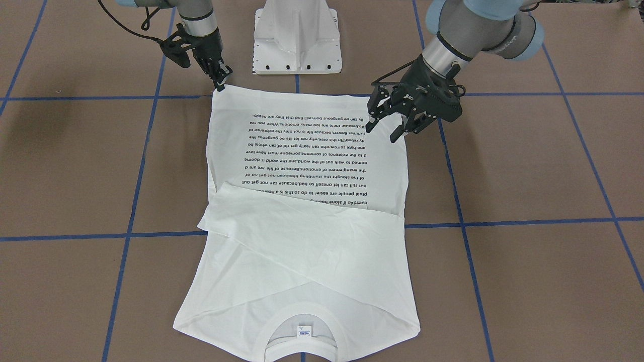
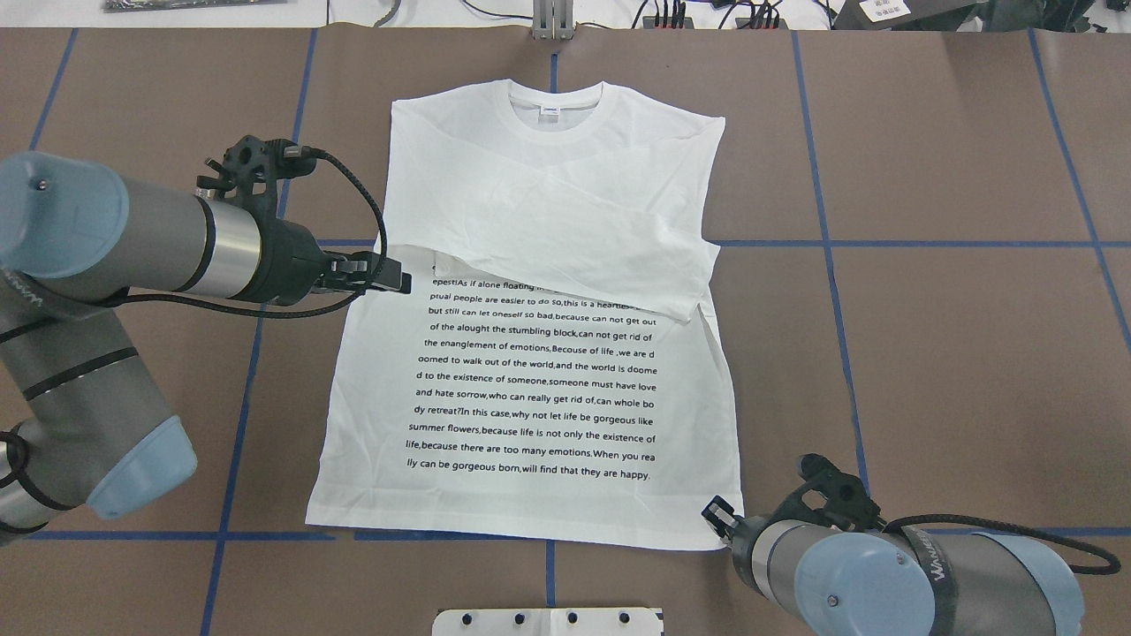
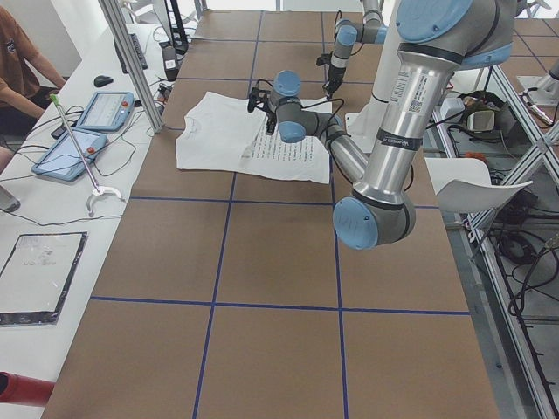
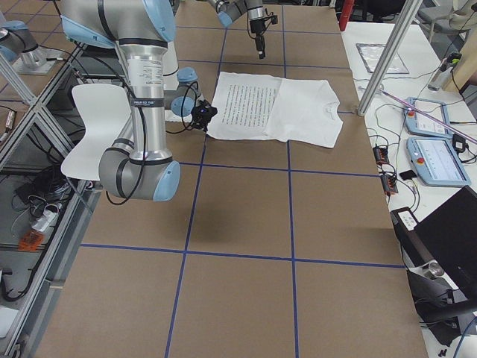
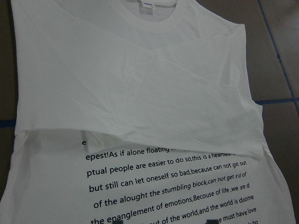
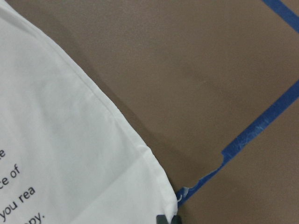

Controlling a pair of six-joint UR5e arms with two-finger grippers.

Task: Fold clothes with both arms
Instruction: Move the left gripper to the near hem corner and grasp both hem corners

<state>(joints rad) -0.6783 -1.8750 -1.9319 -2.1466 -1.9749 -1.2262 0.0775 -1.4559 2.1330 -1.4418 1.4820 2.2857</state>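
**Shirt flat on the table, one hem corner pinched**

Read the overhead view as a clock dial. The shirt lies flat and face up near the middle of the table. Its collar is at 12 o'clock and its hem at 6. The label shows inside the collar. A sleeve is folded across the chest, with its lower edge slanting from 9 o'clock down toward 4. That edge covers the top line of the text.

The left gripper hangs at the shirt's 9 o'clock edge, where the sleeve's lower edge starts. Its jaws are spread with nothing between them. The tips do not touch the cloth. In the left wrist view both tips sit well apart at the bottom edge, over the text.

The right gripper is at the hem's 5 o'clock corner. Its jaws are pressed together on the tip of that corner. In the front view the cloth rises to a small peak toward them. The right wrist view shows the corner meeting the dark tips, just beside a strip of blue tape.

The base stands at 6 o'clock, near the hem but apart from it.
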